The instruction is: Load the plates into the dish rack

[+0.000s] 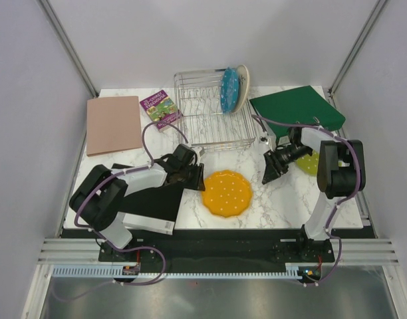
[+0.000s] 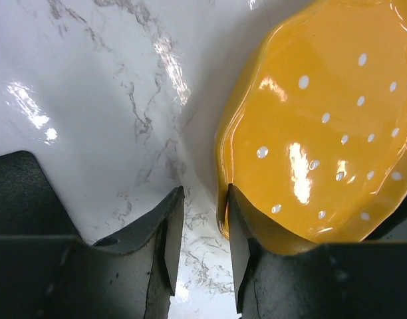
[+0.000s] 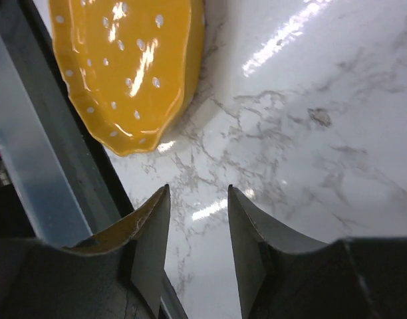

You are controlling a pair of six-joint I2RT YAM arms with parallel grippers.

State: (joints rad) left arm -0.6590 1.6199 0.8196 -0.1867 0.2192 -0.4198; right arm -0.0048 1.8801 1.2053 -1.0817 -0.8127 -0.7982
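Plate (image 1: 227, 193) — orange, dotted — lies flat, face up, on marble table (image 1: 278, 201).

Black-and-white arms (image 1: 134, 183) trail purple cables (image 1: 147, 136); each end effector (image 2: 203, 199) has dark curved fingers (image 2: 157, 239).

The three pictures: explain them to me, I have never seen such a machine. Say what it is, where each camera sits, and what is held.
This is a robot: two arms bolted at the near edge of a marble table, each ending in a two-finger gripper. The wide picture looks down from above and behind. The two close-ups come from cameras on the wrists. The left gripper and the right gripper sit low on either side of an orange plate lying flat. Both are slightly open and hold nothing. At the back stands a wire dish rack with a blue plate and a cream plate on edge in it. A green plate peeks out behind the right arm. Also there: a tan mat, a book, a green board.
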